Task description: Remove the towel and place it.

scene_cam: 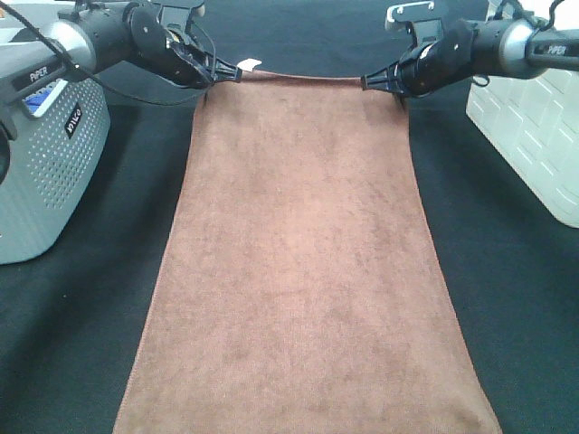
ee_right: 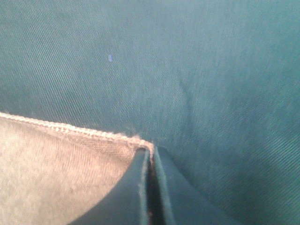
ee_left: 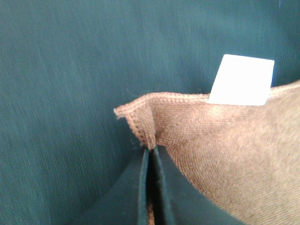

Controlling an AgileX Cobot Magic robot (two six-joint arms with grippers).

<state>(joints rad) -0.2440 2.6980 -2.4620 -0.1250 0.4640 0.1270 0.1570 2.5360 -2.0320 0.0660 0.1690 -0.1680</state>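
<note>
Grippers pinching brown towel [scene_cam: 303, 271] far corners, upper frame.
Left gripper [scene_cam: 237, 74], right gripper [scene_cam: 366, 81] pressed on thin hems — uneven pull could slip one.

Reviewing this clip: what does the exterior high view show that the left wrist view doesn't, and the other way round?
Only the exterior high view shows the whole brown towel spread along the dark table cover, the right gripper pinching its far right corner, a grey perforated bin at the left and a white basket at the right. Only the left wrist view shows up close the stitched hem folding at the clamped corner. Both show the left gripper shut on the towel's corner and the white tag beside it.
</note>
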